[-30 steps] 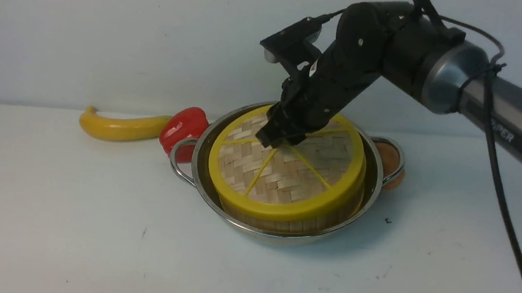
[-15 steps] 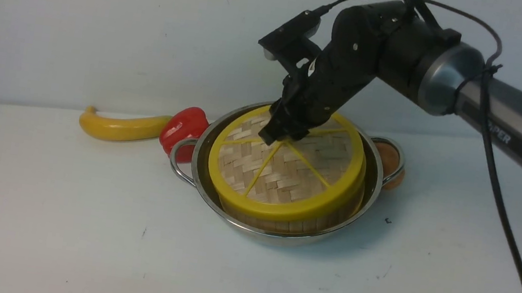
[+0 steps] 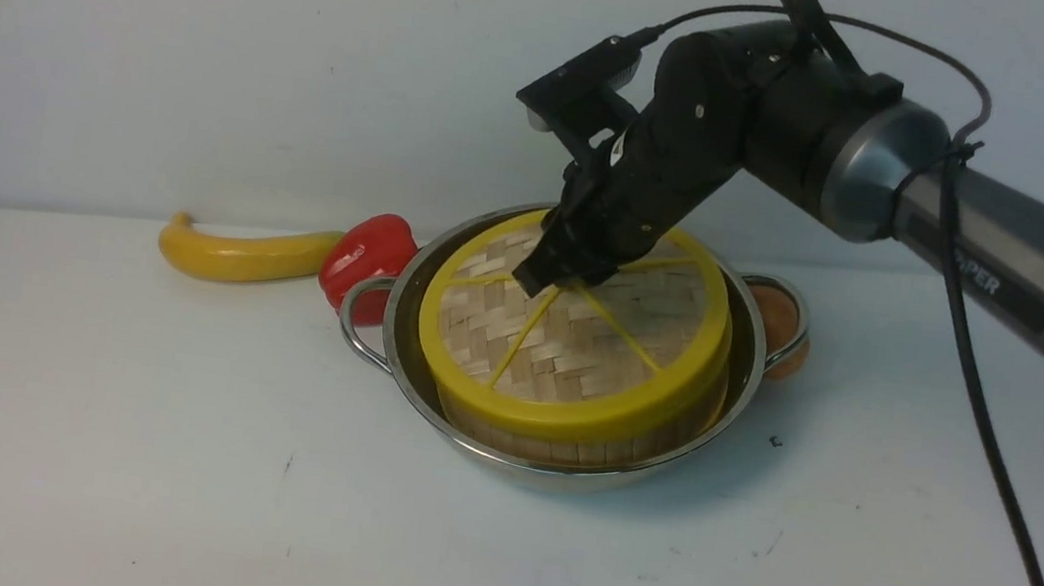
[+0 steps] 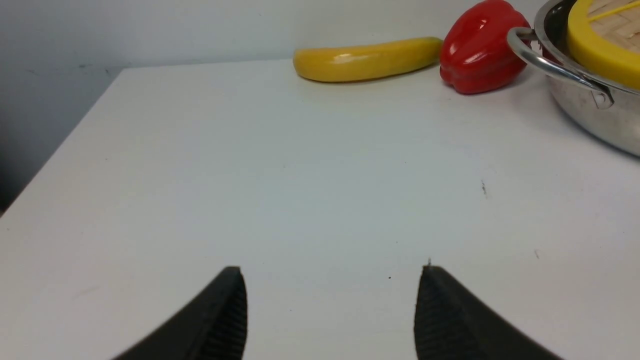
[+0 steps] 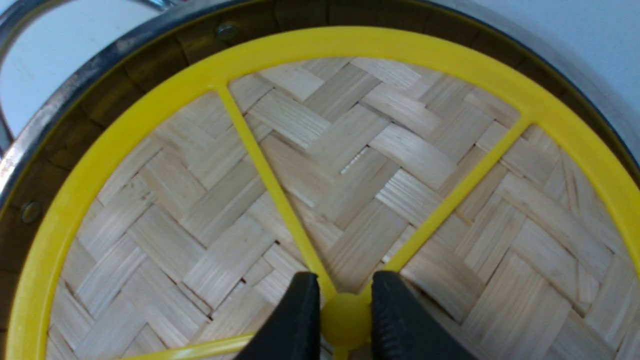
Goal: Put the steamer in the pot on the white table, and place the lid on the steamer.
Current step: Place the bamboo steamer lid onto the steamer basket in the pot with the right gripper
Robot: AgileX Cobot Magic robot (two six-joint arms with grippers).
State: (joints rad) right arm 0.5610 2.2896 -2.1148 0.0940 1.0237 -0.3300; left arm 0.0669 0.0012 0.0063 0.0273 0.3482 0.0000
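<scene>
Since a second ago the right arm's elbow has swung slightly down and left; its right gripper (image 3: 552, 280) stays on the lid's centre, and nothing on the table has shifted.

Largest to smallest:
- 1 white table (image 3: 109, 440): far edge and left corner visible, wide bare area in front and to the left of the pot, less room behind it.
- 1 pot (image 3: 400, 302), two loop handles, standing mid-table toward the back.
- 1 steamer (image 3: 562, 445) inside the pot, only its bamboo wall showing below the lid; narrow gap to the pot rim all round.
- 1 lid (image 3: 574, 360) seated flat on the steamer, rims lined up.
- 1 yellow banana-like fruit (image 3: 235, 252) and 1 red pepper (image 3: 369, 251), left of the pot; pepper sits against the left handle.
- 1 brownish item (image 3: 779, 319) behind the right handle, can't identify it.

Right gripper: jaws narrow, pinching the knob (image 5: 346, 317). Left gripper (image 4: 330, 300): jaws wide apart, empty, low over bare table well left of the pot.
</scene>
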